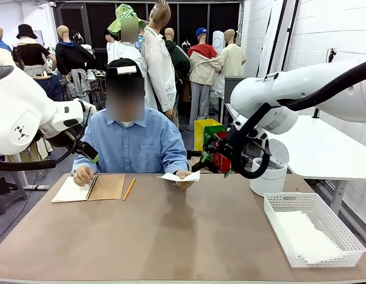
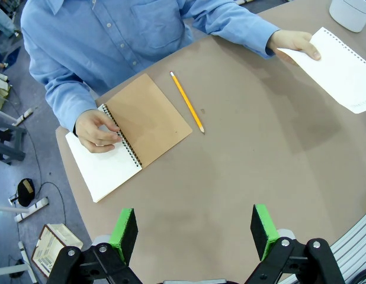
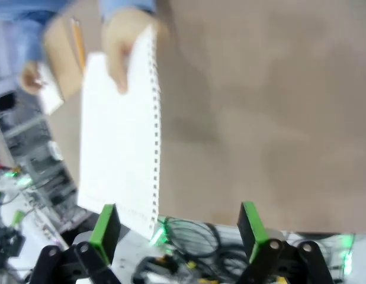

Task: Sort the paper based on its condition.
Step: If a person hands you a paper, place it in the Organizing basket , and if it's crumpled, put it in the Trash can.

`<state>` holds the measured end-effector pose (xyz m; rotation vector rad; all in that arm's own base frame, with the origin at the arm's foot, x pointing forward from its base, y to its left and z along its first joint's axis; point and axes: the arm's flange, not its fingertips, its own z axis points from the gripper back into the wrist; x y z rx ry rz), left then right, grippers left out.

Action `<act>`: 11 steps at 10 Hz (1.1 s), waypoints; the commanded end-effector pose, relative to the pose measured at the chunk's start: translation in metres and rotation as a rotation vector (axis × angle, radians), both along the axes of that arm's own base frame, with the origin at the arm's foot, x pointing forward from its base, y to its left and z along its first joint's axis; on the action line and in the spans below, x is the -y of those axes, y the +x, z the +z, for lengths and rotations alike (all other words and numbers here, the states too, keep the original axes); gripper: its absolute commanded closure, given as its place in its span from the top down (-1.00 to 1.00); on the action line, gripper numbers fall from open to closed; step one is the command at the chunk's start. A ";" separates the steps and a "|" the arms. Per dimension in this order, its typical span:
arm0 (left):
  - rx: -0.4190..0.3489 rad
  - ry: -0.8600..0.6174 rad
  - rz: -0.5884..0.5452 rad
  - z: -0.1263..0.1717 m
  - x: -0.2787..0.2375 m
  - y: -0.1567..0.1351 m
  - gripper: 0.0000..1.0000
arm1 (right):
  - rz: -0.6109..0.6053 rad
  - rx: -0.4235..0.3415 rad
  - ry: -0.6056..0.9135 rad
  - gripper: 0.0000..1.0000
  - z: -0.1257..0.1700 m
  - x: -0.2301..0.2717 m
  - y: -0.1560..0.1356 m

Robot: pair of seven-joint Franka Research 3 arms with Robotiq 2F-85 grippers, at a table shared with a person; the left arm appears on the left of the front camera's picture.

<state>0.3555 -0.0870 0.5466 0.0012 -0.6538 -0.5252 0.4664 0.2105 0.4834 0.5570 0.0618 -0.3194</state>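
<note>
Handover pending: both grippers empty, fingers wide.

Near, the right gripper (image 3: 177, 234) faces the torn-out sheet (image 3: 121, 130) held above the table (image 1: 171, 231) by the person's hand (image 1: 184, 176); closing off-centre could crumple it. Farther left, the left gripper (image 2: 195, 232) hovers.

We see even, bright indoor light across the table (image 1: 171, 231), with soft shadows under the person's arm toward six o'clock. The right wrist view is motion-blurred throughout, the paper (image 3: 121, 136) smeared. The left wrist view is sharp, bowing outward at its edges.
</note>
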 end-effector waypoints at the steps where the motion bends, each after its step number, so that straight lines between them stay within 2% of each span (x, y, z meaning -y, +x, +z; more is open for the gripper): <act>1: 0.000 -0.002 0.002 0.000 -0.001 0.000 1.00 | -0.157 -0.134 0.134 1.00 -0.023 0.012 -0.003; 3: 0.000 -0.002 0.002 0.000 -0.001 0.000 1.00 | -0.262 -0.219 0.242 1.00 -0.041 0.021 -0.010; 5: 0.000 -0.002 0.002 0.000 -0.001 0.000 1.00 | -0.337 -0.322 0.443 1.00 -0.061 0.021 -0.007; 6: 0.000 -0.002 0.002 0.000 -0.001 0.000 1.00 | -0.360 -0.338 0.505 1.00 -0.071 0.018 -0.006; 9: 0.000 -0.002 0.002 0.000 -0.001 0.000 1.00 | -0.366 -0.426 0.553 1.00 -0.095 0.010 -0.005; 11: 0.000 -0.002 0.002 0.000 -0.001 0.000 1.00 | -0.365 -0.437 0.575 1.00 -0.101 0.006 -0.004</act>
